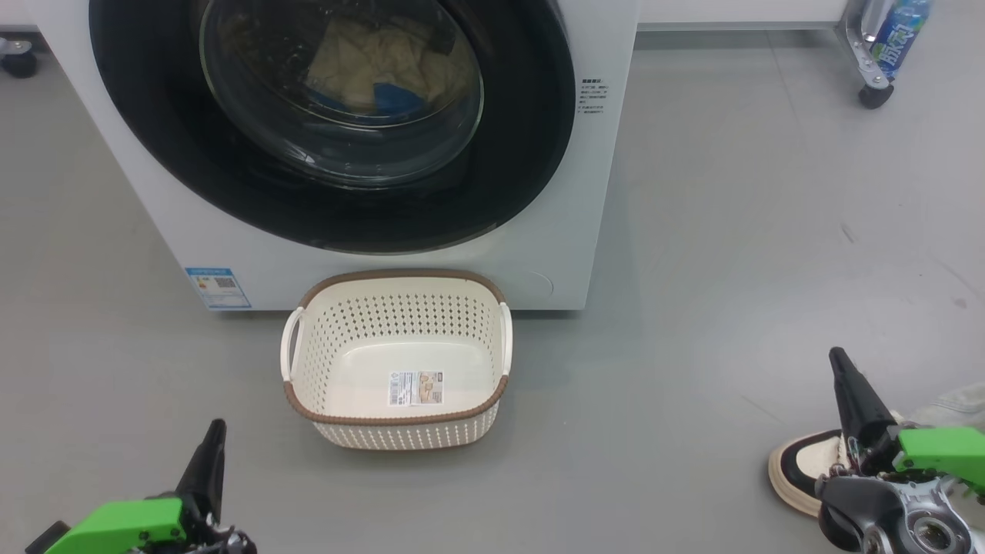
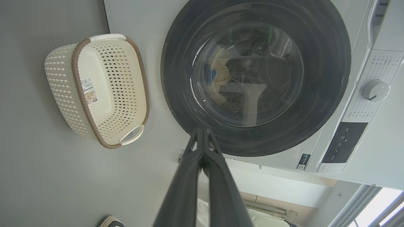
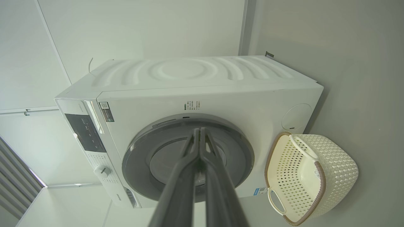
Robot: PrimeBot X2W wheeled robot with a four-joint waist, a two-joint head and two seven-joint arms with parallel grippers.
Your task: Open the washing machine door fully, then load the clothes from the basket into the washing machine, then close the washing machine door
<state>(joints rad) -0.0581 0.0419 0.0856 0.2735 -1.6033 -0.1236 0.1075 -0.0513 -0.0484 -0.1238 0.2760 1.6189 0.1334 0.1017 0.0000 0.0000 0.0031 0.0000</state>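
The white washing machine (image 1: 592,192) fills the top of the head view. Its round black-rimmed door (image 1: 531,154) lies flush against the front, shut. Behind the door glass lie the pale yellow clothes (image 1: 369,65) with a blue patch, also seen through the glass as clothes (image 2: 221,75) in the left wrist view. The cream basket (image 1: 396,358) stands on the floor before the machine with nothing in it but a label. My left gripper (image 1: 214,431) is shut at the lower left, my right gripper (image 1: 837,358) shut at the lower right, both well back from the basket (image 3: 311,178).
A person's white shoe (image 1: 800,469) rests on the grey floor beside my right gripper. A wheeled metal stand with a blue bottle (image 1: 893,35) is at the far right. The machine's control panel with a dial (image 2: 375,90) sits at the top of the machine.
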